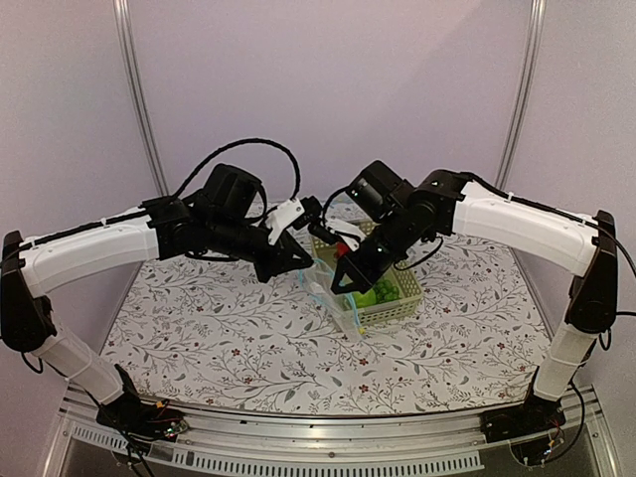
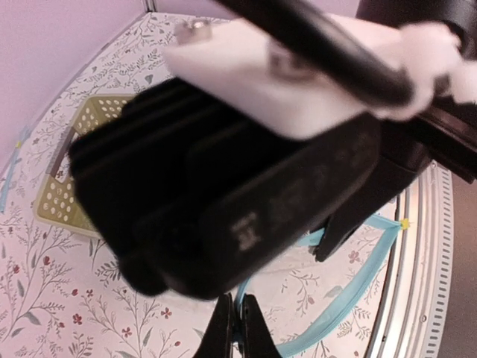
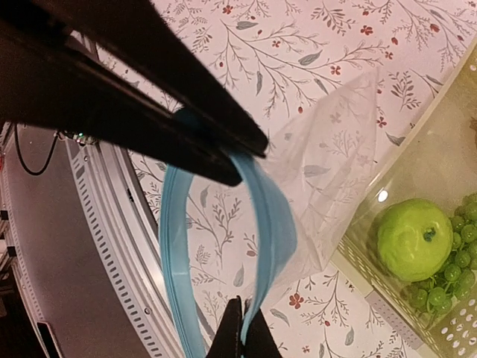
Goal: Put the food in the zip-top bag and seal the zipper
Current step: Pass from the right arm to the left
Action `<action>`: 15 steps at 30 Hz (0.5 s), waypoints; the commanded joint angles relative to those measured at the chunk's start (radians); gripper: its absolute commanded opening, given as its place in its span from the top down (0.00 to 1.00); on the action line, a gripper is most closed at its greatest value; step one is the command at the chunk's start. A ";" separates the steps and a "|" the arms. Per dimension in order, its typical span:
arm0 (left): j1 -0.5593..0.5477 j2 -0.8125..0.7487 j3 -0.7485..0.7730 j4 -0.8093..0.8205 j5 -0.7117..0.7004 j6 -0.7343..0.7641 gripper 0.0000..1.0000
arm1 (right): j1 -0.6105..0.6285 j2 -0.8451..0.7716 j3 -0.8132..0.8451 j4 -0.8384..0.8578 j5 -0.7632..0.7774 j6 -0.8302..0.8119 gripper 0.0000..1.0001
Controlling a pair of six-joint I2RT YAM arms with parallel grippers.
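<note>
Left tool (image 2: 238, 328) and right tool (image 3: 242, 332) both pinch the blue zipper (image 3: 268, 216) of my one clear floppy bag (image 3: 328, 179). One round green apple (image 3: 414, 239), one holey plastic basket (image 3: 455, 332).

Left gripper (image 1: 304, 261) and right gripper (image 1: 339, 285) meet above the bag (image 1: 336, 301), each pinching its zipper (image 3: 273, 224) tight, wrists angled downward.
</note>
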 commanded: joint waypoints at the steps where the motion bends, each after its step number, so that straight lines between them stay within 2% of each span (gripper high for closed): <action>1: -0.014 -0.025 -0.021 -0.050 -0.031 -0.015 1.00 | -0.012 -0.034 -0.031 0.067 0.132 0.048 1.00; 5: -0.014 -0.023 -0.004 -0.122 -0.104 -0.060 1.00 | -0.011 -0.032 -0.051 0.131 0.241 0.102 0.99; 7: -0.014 -0.002 0.027 -0.189 -0.158 -0.106 1.00 | -0.015 -0.034 -0.066 0.169 0.249 0.133 0.87; 11: -0.012 0.038 0.084 -0.320 -0.266 -0.189 1.00 | -0.015 -0.044 -0.086 0.213 0.215 0.167 0.53; 15: -0.008 0.044 0.089 -0.387 -0.345 -0.259 1.00 | -0.039 -0.092 -0.155 0.260 0.247 0.216 0.28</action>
